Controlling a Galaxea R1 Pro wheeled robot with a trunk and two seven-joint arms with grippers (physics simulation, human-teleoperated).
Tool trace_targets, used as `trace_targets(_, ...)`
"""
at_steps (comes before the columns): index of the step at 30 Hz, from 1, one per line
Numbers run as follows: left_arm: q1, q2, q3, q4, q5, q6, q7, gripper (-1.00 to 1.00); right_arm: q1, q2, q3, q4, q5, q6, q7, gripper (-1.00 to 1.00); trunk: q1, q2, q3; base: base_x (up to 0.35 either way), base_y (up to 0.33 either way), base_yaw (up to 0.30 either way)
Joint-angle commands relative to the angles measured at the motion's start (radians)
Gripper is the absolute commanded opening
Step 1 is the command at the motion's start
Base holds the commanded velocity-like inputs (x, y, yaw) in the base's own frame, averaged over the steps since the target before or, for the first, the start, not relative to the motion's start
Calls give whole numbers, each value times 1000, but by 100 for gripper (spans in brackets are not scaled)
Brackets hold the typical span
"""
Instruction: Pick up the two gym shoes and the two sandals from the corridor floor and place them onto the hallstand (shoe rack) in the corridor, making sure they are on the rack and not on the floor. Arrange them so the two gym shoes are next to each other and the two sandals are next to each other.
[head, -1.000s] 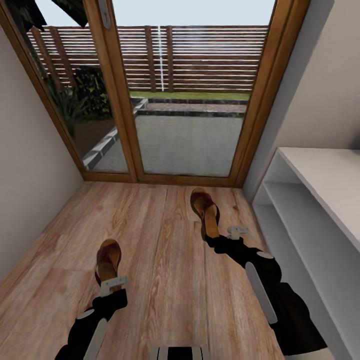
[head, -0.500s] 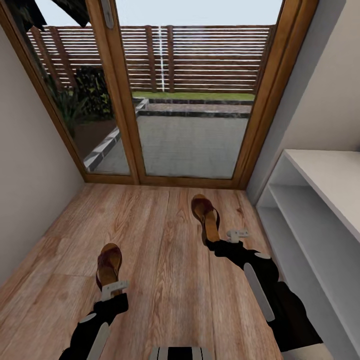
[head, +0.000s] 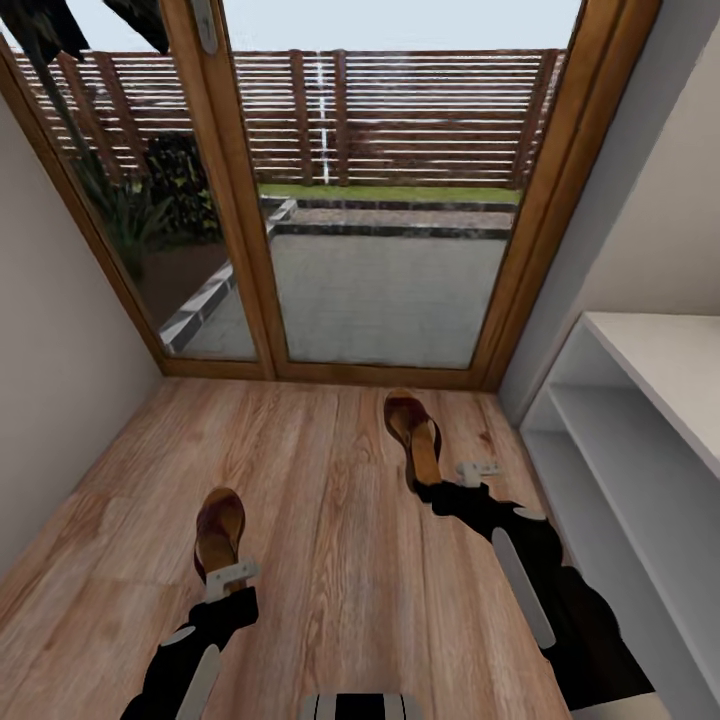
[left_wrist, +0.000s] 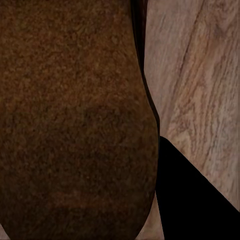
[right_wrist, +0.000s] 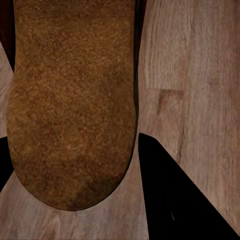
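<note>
Wood-plank corridor floor (head: 330, 520) runs ahead of me to a wood-framed glass door (head: 380, 200) at 12 o'clock, with a slatted fence and paving beyond the glass. At 3 o'clock stands the white hallstand (head: 640, 420), its flat top over open shelf levels, all bare in what I can see.

I count two sandals, one held in each gripper, off the floor, and no gym shoes in sight. The left sandal (head: 219, 530) is at about 10 o'clock from my base, long axis running roughly 6 to 12, strapped toe end toward the door, heel toward me. The right sandal (head: 416, 440) is at about 1 o'clock, closer to the door, long axis tipped slightly, its toe toward 11 and its heel toward 5. The two are well apart.

My left end effector (head: 230, 580) sits right at the heel of the left sandal; the left wrist view has the dark brown footbed (left_wrist: 75, 120) very close, with one black finger (left_wrist: 195, 200) beside it. My right end effector (head: 470, 472) is at the heel of the right sandal; its wrist view has the tan footbed (right_wrist: 75, 100) between two black fingers (right_wrist: 185, 195). For both, the fingers are pinching the heel.
</note>
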Motion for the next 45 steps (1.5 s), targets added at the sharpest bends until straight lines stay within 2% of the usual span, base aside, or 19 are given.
trace_targets(1,0,0,0,1,-3,1,-1,-100,3,-1,2,-21,-1,2,-5,-100,0,0,0,295,97,0)
trace_targets(4,-2,0,1,5,-2,2,-3,-100,10,-1,8,-77,2,5,-13,-100,0,0,0,260,164,0)
trace_targets(8,-3,2,5,7,-1,3,-10,-100,14,5,6,-100,4,11,-20,-100,0,0,0,154,254,-53)
trace_targets(10,-3,2,13,7,0,3,-12,-100,12,7,2,-91,4,23,-33,-100,0,0,0,69,294,-195)
trace_targets(12,-3,1,45,7,1,3,-16,-100,7,8,0,-48,2,45,-85,-100,0,0,0,55,207,-260)
trace_targets(14,-3,1,52,6,1,3,-17,-100,6,7,-2,-38,0,48,-99,-100,0,0,0,29,105,-280)
trace_targets(17,-3,-6,53,-4,28,2,-20,-100,12,-5,-13,-33,-5,51,-114,-100,0,0,0,7,24,-295)
trace_targets(18,-3,-8,30,-7,42,-2,-13,-100,17,-9,-25,-63,-4,51,-115,-100,0,0,0,2,6,-298)
trace_targets(20,-3,-8,15,-7,44,-14,-6,-100,18,-10,-26,-74,-3,51,-115,-100,0,0,0,1,5,-298)
trace_targets(21,-3,-8,-5,-4,47,-57,9,-100,24,-10,-27,-90,-1,50,-116,-100,0,0,0,0,2,-299)
trace_targets(26,-3,-9,-34,4,53,-136,3,-100,29,-8,-28,-98,1,55,-118,-100,0,0,0,0,1,-299)
trace_targets(29,-10,-7,-85,6,52,-157,10,-100,30,-1,-24,-92,4,56,-124,-100,0,0,0,0,0,-299)
trace_targets(31,-14,-2,-100,4,57,-147,5,-100,31,-1,-18,-90,4,56,-124,-100,0,0,0,0,0,-299)
trace_targets(37,-17,5,-117,3,55,-112,-41,-100,42,-1,8,-88,2,51,-122,-100,0,0,0,0,61,-299)
trace_targets(45,-17,6,-119,3,52,-115,-36,-100,45,-1,12,-91,3,50,-122,-100,0,0,0,0,294,-299)
